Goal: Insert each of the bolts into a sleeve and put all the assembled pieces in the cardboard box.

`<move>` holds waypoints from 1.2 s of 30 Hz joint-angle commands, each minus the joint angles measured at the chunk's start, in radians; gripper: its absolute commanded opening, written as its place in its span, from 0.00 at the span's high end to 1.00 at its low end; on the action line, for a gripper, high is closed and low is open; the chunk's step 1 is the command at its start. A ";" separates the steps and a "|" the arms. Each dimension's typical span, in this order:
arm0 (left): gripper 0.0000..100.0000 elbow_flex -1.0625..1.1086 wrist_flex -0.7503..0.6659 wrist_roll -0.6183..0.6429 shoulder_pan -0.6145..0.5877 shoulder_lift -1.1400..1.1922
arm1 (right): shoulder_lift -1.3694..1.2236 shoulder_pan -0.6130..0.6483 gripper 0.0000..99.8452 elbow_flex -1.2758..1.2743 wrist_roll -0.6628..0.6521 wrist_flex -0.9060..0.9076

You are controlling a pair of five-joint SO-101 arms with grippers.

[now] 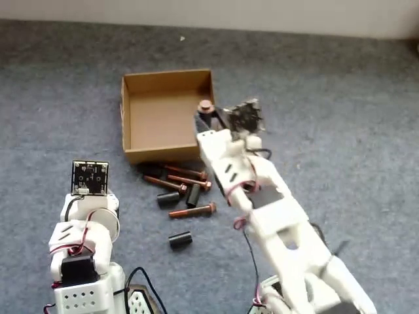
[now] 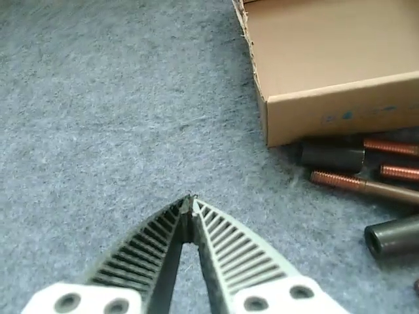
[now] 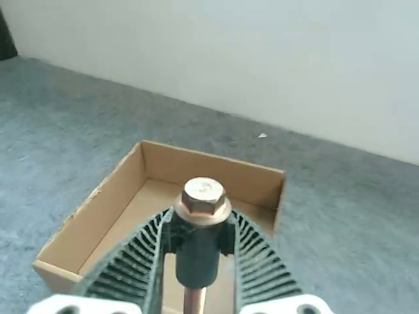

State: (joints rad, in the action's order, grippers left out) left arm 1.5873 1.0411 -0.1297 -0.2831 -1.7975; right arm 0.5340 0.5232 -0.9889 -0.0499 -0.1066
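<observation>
We pinch the assembled piece (image 3: 198, 258) in our right gripper (image 3: 200, 226), with the bolt head up and the long axis upright. In the high view's upper centre it hangs just inside the right wall of the box (image 1: 163, 155), so the open floor lies to its left; we judge that the drop needs only a small shift that way. Our left gripper (image 2: 190, 203) is pressed together over carpet (image 2: 98, 98) at lower left, farther from the box. Loose bolts (image 1: 190, 210) and sleeves (image 1: 181, 240) lie below the box.
</observation>
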 commanded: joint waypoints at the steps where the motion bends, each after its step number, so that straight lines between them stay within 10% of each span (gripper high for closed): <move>1: 0.99 -0.004 -0.006 -0.012 -0.012 0.002 | -0.148 0.035 1.00 0.140 -0.006 -0.102; 23: 0.99 -0.008 -0.006 -0.012 -0.013 0.002 | -0.539 0.035 0.85 0.608 0.132 0.473; 36: 0.99 -0.007 -0.006 -0.012 -0.013 0.002 | -0.538 0.081 0.85 1.049 0.170 1.259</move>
State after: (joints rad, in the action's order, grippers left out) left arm 1.5873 1.0411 -0.1297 -0.2831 -1.7975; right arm -0.0292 0.5754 -0.0591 0.0836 0.9689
